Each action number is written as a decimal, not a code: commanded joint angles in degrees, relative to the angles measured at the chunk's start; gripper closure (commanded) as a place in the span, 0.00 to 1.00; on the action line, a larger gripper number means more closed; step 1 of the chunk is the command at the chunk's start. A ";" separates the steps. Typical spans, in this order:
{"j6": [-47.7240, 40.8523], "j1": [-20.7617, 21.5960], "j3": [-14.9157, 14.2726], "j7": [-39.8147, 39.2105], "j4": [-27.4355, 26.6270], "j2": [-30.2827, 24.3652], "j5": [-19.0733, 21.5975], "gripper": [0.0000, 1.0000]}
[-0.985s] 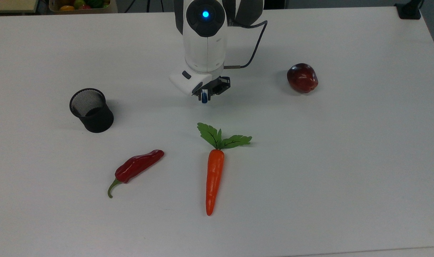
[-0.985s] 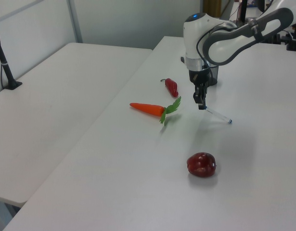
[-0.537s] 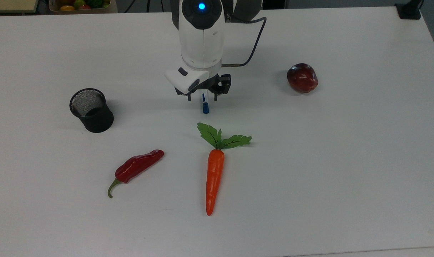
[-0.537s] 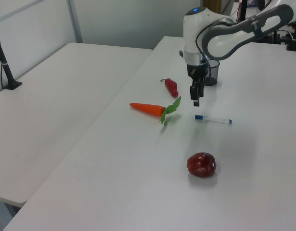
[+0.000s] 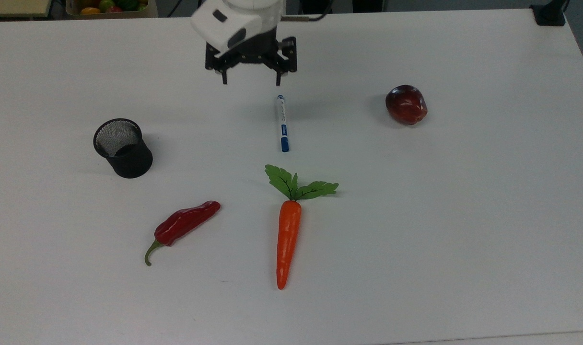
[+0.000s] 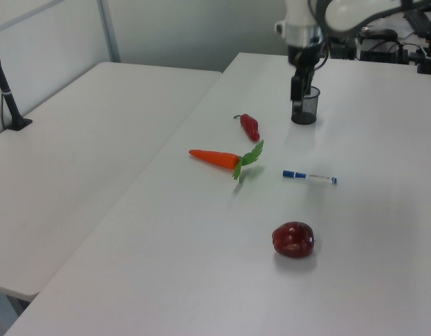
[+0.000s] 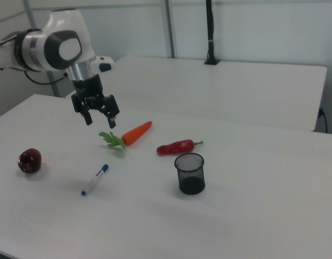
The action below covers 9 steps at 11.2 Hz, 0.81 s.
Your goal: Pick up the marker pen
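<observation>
Pincer point(image 5: 250, 79) gone up, spread wide and empty — marker pen point(image 5: 282, 122) dropped flat on worktop point(image 5: 464, 215), not taken — needs regrasp

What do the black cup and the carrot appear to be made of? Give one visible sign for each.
The black cup looks like metal wire mesh with a matt finish: a fine grid shows on its inner wall. The carrot looks like moulded plastic: its even orange skin is smooth with a slight sheen, and its leaves are flat, perhaps fabric.

White table point(image 5: 464, 239), second table point(image 6: 75, 140) alongside, pale panelled wall point(image 7: 252, 27)
</observation>
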 commanded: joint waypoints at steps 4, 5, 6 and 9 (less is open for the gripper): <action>-10.64 -5.28 0.55 -5.91 -1.71 -11.41 -1.44 0.00; -10.82 -6.15 0.64 -5.91 -1.62 -11.59 -0.22 0.00; -11.25 -6.60 0.64 -5.83 -0.58 -11.60 0.58 0.00; -11.52 -6.87 0.55 -5.48 -0.39 -11.60 1.55 0.00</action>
